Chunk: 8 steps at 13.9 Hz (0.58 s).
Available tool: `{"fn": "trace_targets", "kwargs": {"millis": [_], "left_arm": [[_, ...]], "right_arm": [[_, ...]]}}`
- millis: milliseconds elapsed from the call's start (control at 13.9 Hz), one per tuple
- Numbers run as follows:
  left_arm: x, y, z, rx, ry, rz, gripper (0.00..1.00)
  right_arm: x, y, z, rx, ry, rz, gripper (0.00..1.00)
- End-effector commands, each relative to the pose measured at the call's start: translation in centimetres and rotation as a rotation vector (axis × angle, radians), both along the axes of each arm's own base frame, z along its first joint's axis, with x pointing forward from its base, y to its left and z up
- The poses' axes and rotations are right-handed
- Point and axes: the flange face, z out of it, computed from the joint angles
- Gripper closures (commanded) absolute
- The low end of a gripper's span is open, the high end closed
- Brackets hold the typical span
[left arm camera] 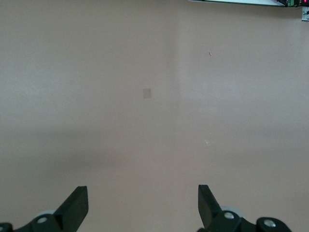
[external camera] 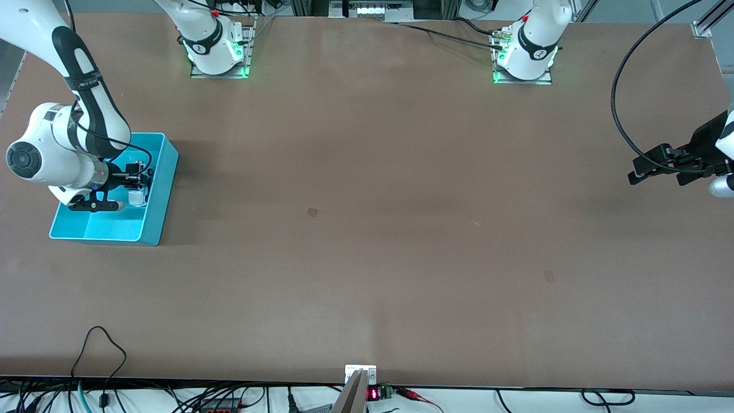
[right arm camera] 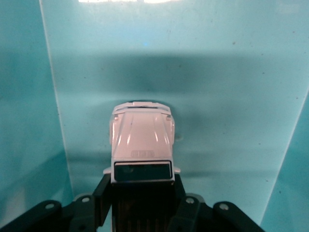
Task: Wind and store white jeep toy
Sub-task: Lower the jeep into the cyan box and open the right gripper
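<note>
The white jeep toy (right arm camera: 141, 140), with a black rear section, is inside the turquoise bin (right arm camera: 227, 96), low over or on its floor. My right gripper (right arm camera: 141, 188) is opening around the jeep's black rear, one finger at each side. In the front view the right gripper (external camera: 136, 182) reaches down into the bin (external camera: 167, 189) at the right arm's end of the table, and the jeep (external camera: 136, 198) shows as a small pale shape under it. My left gripper (external camera: 637, 172) is open and empty, waiting above the table at the left arm's end; its fingers (left arm camera: 77, 205) are wide apart.
The bin has no inner divider wall (right arm camera: 53, 96) beside the jeep. A small square mark (external camera: 312, 212) lies on the brown table. Cables run along the table edge nearest the front camera (external camera: 103, 344).
</note>
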Motion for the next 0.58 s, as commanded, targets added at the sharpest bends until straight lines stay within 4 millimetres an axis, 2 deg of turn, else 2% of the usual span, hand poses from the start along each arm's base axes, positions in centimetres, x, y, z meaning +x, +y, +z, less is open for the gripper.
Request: {"fn": "trace_targets", "kwargs": {"millis": [0,216,288,503], "left_arm": [[-0.5,0.0,0.6,0.016,-0.003,0.0,0.0],[-0.5,-0.1,0.6,0.015,-0.003,-0.001,0.0],[-0.5,-0.1,0.6,0.014,-0.003,-0.001,0.0],[-0.5,-0.1,0.6,0.005,-0.004,-0.001,0.0]], "right_arm": [[-0.7,-0.5,-0.9,0.005,0.019,-0.006,0.33],[-0.5,-0.4,-0.8,0.005,0.014,-0.003,0.18],[-0.1,-0.5,-0.3,0.001,0.004,-0.002,0.0],[1.7,-0.3,2.5,-0.008,-0.031,0.016,0.0]]}}
